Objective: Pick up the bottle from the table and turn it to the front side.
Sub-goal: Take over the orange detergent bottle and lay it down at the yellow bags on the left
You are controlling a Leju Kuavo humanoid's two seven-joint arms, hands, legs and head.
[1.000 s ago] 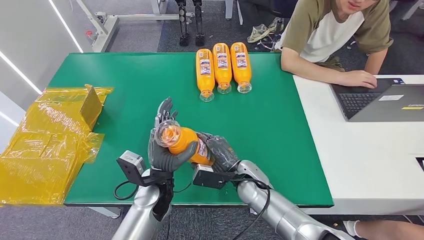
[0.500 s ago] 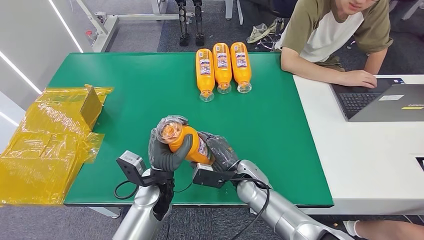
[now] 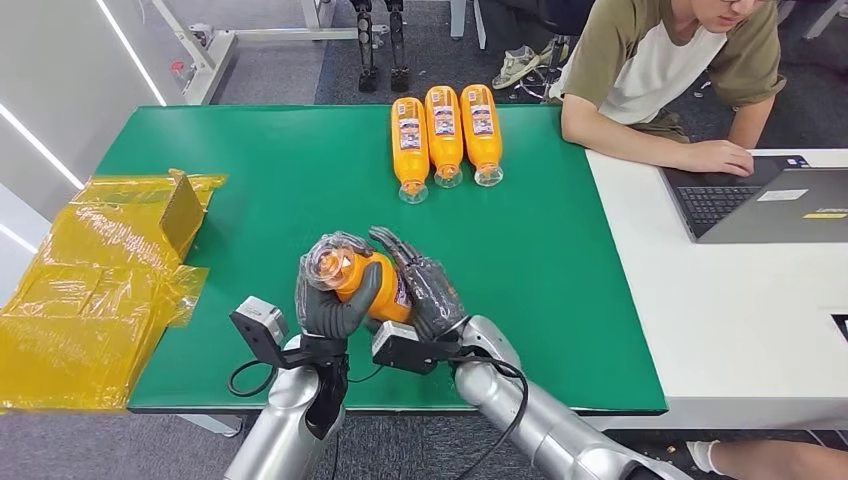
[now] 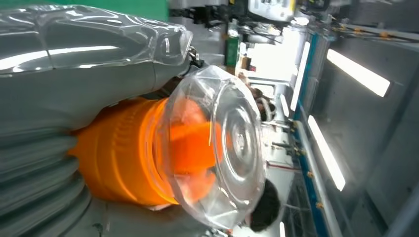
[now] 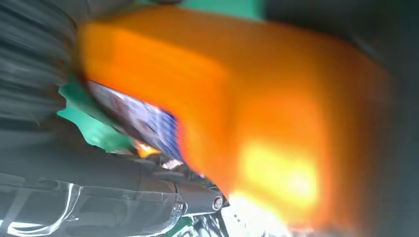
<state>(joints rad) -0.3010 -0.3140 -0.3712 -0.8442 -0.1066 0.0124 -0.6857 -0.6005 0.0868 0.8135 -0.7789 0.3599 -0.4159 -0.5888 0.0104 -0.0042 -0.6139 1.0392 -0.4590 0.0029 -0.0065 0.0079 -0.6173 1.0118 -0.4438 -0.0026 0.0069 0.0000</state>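
A: Where is the bottle [image 3: 362, 283]?

B: Off the green table [image 3: 280, 180], near its front edge, about six o'clock from the three bottles [image 3: 444, 133] lying in a row at the back. The left hand [image 3: 335, 300] is wrapped around the neck end, thumb across the orange body, with the clear cap [image 4: 232, 148] tilted up towards the camera. The right hand [image 3: 425, 290] lies against the bottle's three o'clock side with its fingers [image 3: 395, 248] stretched out; I judge it loosened and not clamping.

A: So what could go wrong?

B: If I read it right, the whole weight hangs on one hand at the narrow end. The smooth plastic could twist or slide out and drop on the table edge (or past it, to the floor). The right wrist view is blurred, so I cannot tell how much contact is left.

A: And the contents?

B: Opaque orange plastic hides them, cap on, like the three at the back. At nine o'clock lies yellow wrapping [image 3: 90, 290]; whether it holds anything, I can't tell.
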